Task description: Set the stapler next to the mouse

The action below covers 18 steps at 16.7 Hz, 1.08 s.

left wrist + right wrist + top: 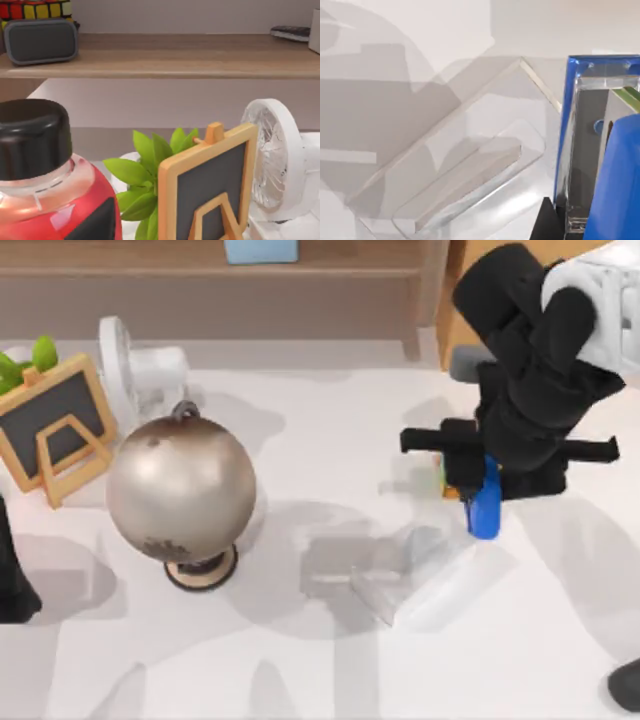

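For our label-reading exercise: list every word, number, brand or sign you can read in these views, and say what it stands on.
None can be read.
Chalkboard: blank.
Globe: no lettering.
Stapler, at the right pincer: plain blue.
Red bottle and grey speaker: no readable text.

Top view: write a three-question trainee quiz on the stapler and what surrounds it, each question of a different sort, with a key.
1. True or false: the stapler lies flat on the table, apart from the right gripper.
2. Which stands nearest the globe? A) the small chalkboard easel B) the stapler C) the clear plastic stand
3. Fill in: the stapler's colour is ____.

Key
1. False: it hangs at the right gripper, above the table.
2. A
3. blue
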Each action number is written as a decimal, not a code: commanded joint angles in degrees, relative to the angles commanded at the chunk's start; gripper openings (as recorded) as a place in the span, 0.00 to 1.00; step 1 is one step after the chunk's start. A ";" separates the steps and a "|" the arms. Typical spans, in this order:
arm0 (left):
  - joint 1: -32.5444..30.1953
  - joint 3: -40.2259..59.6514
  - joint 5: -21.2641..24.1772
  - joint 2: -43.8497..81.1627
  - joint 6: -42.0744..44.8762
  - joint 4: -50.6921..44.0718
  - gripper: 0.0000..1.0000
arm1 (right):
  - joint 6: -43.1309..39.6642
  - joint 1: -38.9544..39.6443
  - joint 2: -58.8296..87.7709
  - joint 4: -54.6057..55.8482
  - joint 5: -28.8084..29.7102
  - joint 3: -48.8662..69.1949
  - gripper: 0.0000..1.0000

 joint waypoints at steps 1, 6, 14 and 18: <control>0.00 0.00 0.00 0.00 0.00 0.00 1.00 | -4.12 -4.37 0.30 -0.47 0.24 -0.44 0.00; 0.00 0.00 0.00 0.00 0.00 0.00 1.00 | -19.04 -19.40 3.84 -1.70 2.15 -2.60 0.00; 0.00 0.00 0.00 0.00 0.00 0.00 1.00 | -21.25 -21.40 4.86 -1.60 2.74 -3.03 0.00; 0.00 0.00 0.00 0.00 0.00 0.00 1.00 | -21.19 -21.44 4.62 -1.05 2.80 -2.65 0.00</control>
